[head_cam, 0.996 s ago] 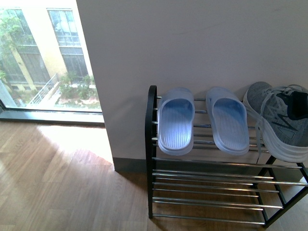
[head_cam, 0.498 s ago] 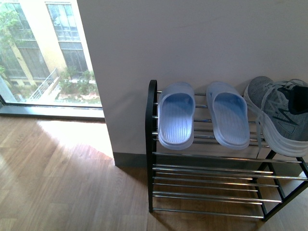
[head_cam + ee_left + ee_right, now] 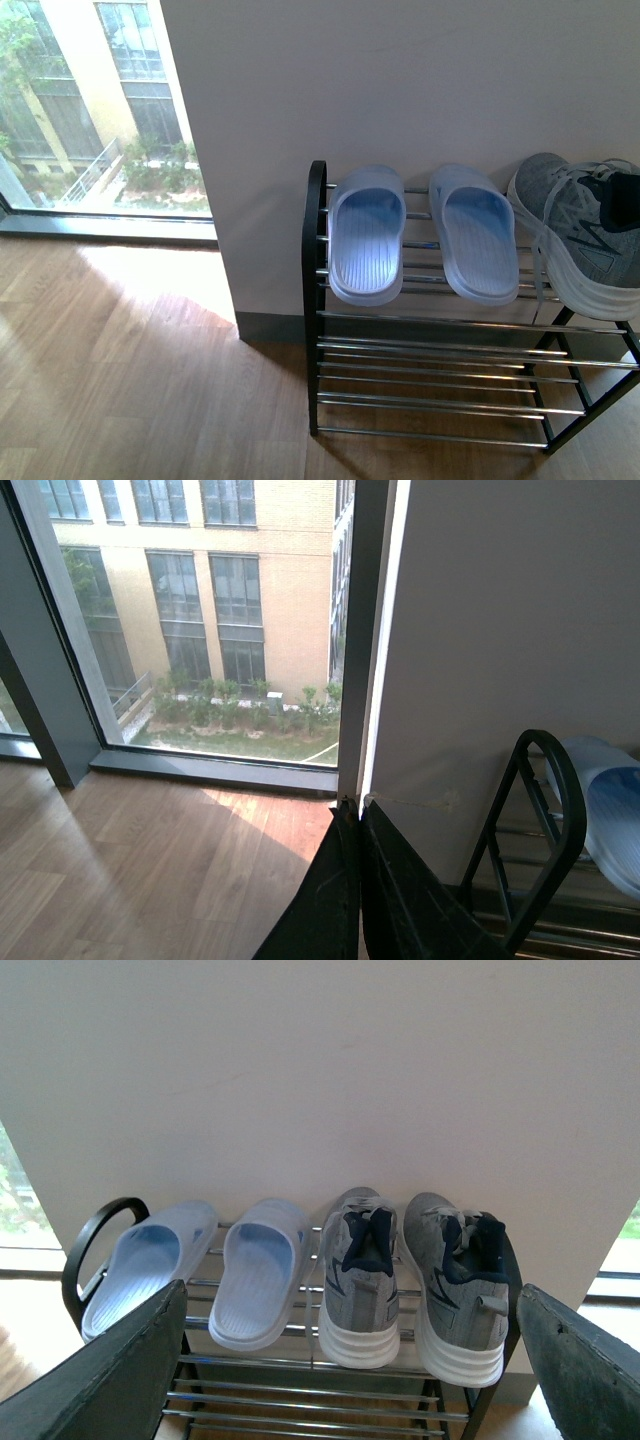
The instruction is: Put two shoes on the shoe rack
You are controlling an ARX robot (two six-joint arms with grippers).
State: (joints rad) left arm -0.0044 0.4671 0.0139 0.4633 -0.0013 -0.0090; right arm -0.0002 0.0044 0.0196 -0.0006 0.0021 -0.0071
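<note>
Low black-framed shoe rack with chrome rods (image 3: 300,1365), lower frame: both grey knit sneakers (image 3: 410,1280) on top tier, beside pale blue rubber slippers (image 3: 200,1270). Dark shape still on sneaker, as a second ago; looks done. Right jaws spread, empty; left pressed together.

home entryway, shoe rack (image 3: 318,300), wood floor (image 3: 120,380)
</note>
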